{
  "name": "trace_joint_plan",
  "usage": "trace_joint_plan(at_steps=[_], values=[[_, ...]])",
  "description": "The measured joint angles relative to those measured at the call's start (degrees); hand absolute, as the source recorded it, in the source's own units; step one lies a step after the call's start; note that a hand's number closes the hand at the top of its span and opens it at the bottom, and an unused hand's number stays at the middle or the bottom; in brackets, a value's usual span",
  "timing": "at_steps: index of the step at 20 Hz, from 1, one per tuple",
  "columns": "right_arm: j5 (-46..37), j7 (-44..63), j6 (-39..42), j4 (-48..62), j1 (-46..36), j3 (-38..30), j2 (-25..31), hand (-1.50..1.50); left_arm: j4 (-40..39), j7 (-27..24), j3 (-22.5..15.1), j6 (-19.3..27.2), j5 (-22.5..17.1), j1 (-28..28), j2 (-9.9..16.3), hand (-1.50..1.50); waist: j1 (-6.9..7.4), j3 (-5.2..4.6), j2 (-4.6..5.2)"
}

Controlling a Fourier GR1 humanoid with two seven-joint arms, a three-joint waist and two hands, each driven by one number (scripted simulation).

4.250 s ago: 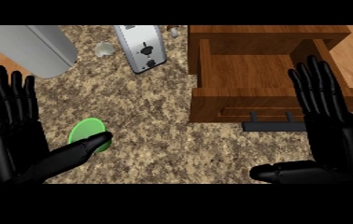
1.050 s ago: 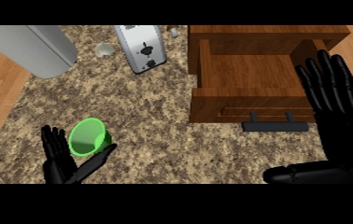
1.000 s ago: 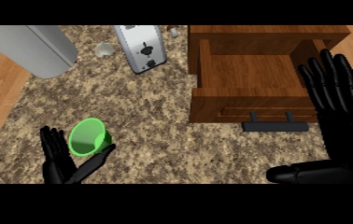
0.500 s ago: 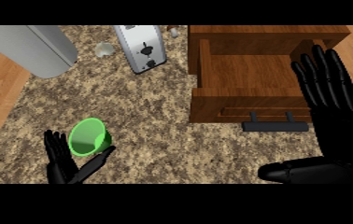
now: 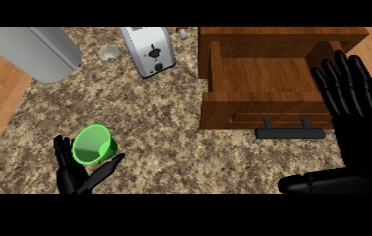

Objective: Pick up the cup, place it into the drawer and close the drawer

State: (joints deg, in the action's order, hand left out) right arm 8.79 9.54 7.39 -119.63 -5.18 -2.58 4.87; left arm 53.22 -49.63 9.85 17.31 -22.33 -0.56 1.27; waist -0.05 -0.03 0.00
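Still on the table stands the green cup [image 5: 94, 144], left hand [image 5: 81, 170] curled round it at lower left, ready to carry; right hand [image 5: 347, 93] rests flat-fingered beside the open drawer [image 5: 263, 77], leaving it clear

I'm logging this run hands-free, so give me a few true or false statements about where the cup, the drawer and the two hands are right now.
1. The drawer stands open. True.
2. The green cup lies inside the drawer. False: it is on the counter, at the left hand.
3. The right hand holds the cup. False: its fingers are straight, at the drawer's right side, holding nothing.
4. The left hand's fingers and thumb sit round the cup. True.
5. The drawer's dark handle faces the robot. True.
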Motion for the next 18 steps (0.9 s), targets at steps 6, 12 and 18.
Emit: trace_joint_plan(at_steps=[6,12,18], values=[[-0.64,0.46,-0.38,-0.91,0.36,0.62,-0.53,-1.5,-0.84,0.42,0.58,-1.15,-1.73,2.04,0.28,-1.5,0.02,0.02,-0.01],[-0.79,1.37,-0.92,-0.5,-0.7,0.56,-0.65,-1.5,-5.31,-0.89,2.53,-5.76,-3.81,4.81,1.43,-1.5,0.0,0.0,0.0],[-0.19,0.55,-0.3,0.13,-0.32,0.24,-0.62,-1.5,-9.96,-3.54,2.75,-12.8,-5.1,6.66,1.31,-1.5,-0.06,0.0,0.01]])
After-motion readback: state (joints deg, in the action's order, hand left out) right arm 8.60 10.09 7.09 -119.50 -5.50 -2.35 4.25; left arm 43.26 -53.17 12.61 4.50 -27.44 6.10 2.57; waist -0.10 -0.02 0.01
